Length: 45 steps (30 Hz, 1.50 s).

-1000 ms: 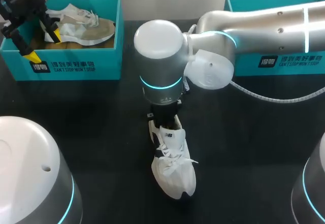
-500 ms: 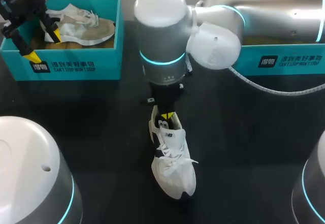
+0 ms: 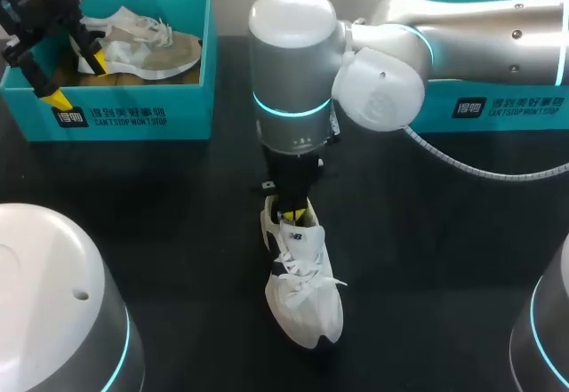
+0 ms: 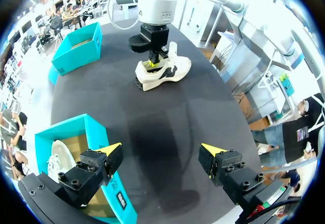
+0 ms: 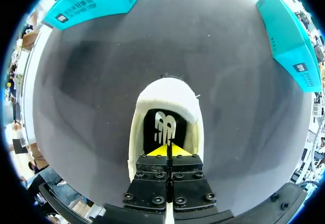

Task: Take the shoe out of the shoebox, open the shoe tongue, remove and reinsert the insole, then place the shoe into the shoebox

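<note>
1 arm has moved in the last 1 s: the right arm. Its wrist housing swung up and toward the far side of the table [image 3: 178, 232], while the right gripper [image 3: 296, 211] stayed at the heel opening of the white shoe [image 3: 302, 290].

The shoe has not shifted. It stands upright on the table, toe toward the robot, well apart from the left shoebox [image 3: 133, 112] and the right shoebox [image 3: 498, 108].

Right wrist view: fingers pressed together, yellow tips meeting just above the insole [image 5: 165, 125], nothing visibly pinched.

Left gripper [image 3: 76, 79] is unchanged: spread wide, holding nothing, over the left shoebox, which holds a second shoe [image 3: 147, 45].

Judgement: the shoe is out and the insole is seated. The re-angling looks like the right gripper rising out of the shoe.
</note>
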Motion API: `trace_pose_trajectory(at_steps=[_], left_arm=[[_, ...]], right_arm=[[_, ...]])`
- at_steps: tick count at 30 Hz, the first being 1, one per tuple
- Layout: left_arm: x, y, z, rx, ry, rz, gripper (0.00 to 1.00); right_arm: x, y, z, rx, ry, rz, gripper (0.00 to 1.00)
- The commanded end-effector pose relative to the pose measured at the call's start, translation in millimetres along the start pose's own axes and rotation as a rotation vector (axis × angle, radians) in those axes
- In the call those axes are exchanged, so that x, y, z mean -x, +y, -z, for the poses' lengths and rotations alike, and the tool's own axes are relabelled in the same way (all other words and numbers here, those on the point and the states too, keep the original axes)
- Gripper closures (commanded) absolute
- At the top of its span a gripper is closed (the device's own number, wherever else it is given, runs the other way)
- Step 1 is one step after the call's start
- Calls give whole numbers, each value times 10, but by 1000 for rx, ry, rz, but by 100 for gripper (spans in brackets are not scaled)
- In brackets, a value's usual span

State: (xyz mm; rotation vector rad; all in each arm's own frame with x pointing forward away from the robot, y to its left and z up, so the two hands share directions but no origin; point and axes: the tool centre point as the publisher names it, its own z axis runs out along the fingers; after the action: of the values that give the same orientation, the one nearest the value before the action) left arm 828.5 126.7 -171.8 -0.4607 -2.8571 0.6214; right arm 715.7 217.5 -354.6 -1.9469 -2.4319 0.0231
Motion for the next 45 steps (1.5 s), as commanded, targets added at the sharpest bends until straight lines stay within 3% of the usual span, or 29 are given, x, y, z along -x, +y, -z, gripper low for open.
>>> trace_pose_trajectory(at_steps=[1, 2, 3, 4, 11, 15, 17, 45], left_arm=[[5, 6, 6, 2, 2, -1, 0], [5, 6, 6, 2, 2, -1, 0], [5, 6, 6, 2, 2, -1, 0], [5, 6, 6, 2, 2, -1, 0], [5, 6, 6, 2, 2, -1, 0], [5, 6, 6, 2, 2, -1, 0], [5, 6, 6, 2, 2, -1, 0], [5, 6, 6, 2, 2, -1, 0]], right_arm=[[-69, -26, -26, -20, 6, 18, 100], [-74, -36, -36, -21, 1, 15, 84], [-75, -49, -45, -25, 1, 15, 61], [-68, -62, -57, -29, 4, 14, 52], [-75, -125, -103, -53, 7, 3, 23], [-85, -156, -99, -57, 6, 7, 13], [-87, -172, -100, -62, 6, 15, 0], [-103, -432, 66, -60, 12, -23, 0]])
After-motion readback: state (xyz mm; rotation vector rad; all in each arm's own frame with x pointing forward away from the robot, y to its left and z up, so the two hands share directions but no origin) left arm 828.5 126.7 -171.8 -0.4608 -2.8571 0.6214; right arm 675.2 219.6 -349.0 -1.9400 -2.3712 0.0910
